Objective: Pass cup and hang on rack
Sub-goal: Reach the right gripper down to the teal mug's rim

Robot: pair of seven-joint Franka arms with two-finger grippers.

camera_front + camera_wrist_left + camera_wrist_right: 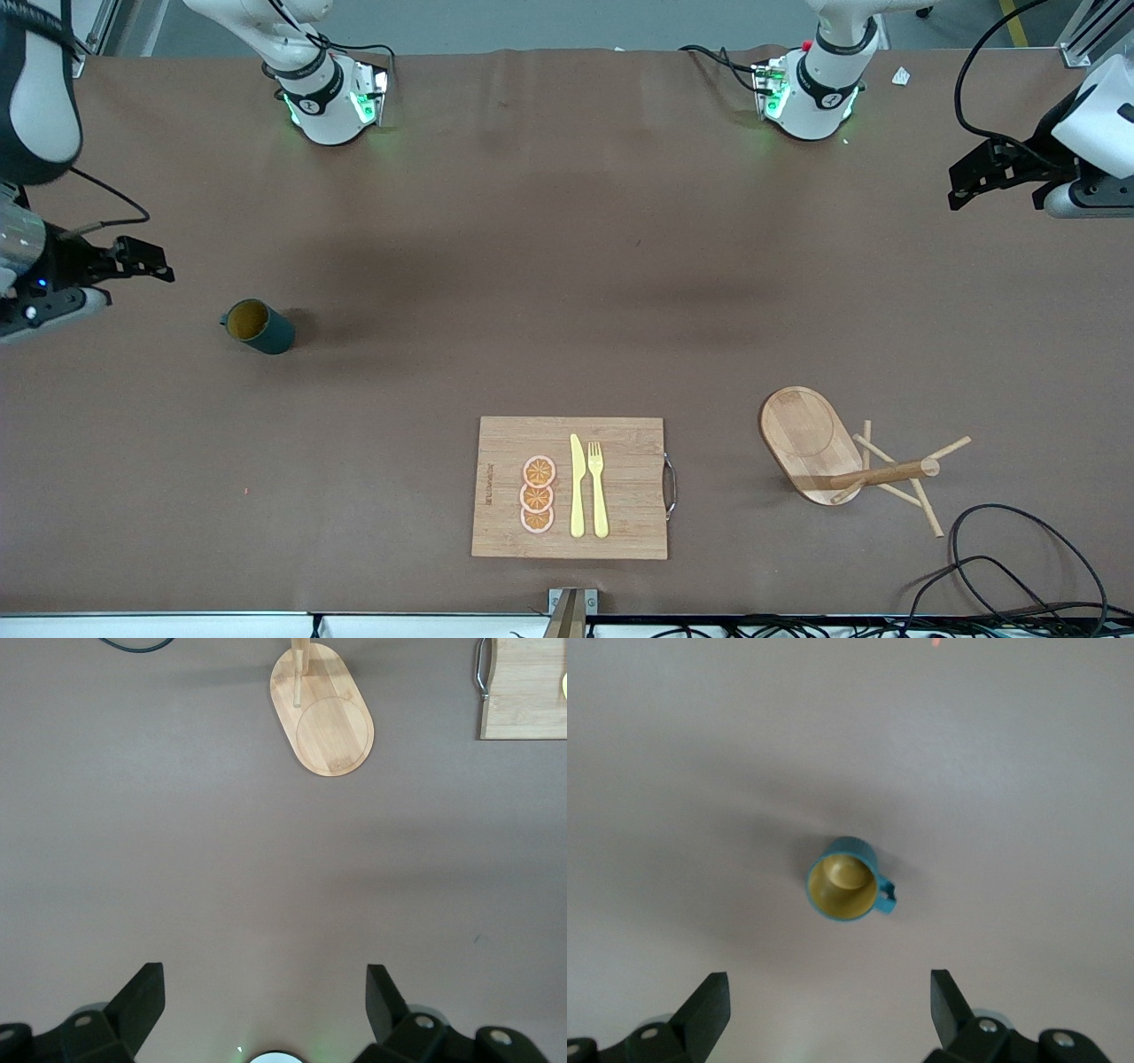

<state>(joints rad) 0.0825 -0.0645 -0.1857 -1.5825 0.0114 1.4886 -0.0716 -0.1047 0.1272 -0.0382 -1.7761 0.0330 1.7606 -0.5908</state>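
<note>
The dark teal cup stands upright on the brown table toward the right arm's end, its yellowish inside showing. In the right wrist view the cup sits below the open, empty right gripper, its small handle to one side. The right gripper hovers beside the cup at the table's end. The wooden rack rests on its oval base toward the left arm's end, with post and thin pegs. The left gripper is open and empty, up in the air well away from the rack; it also shows in the left wrist view.
A bamboo cutting board with a yellow knife, a yellow fork and three orange slices lies near the front edge, between cup and rack. Black cables coil near the rack at the front corner.
</note>
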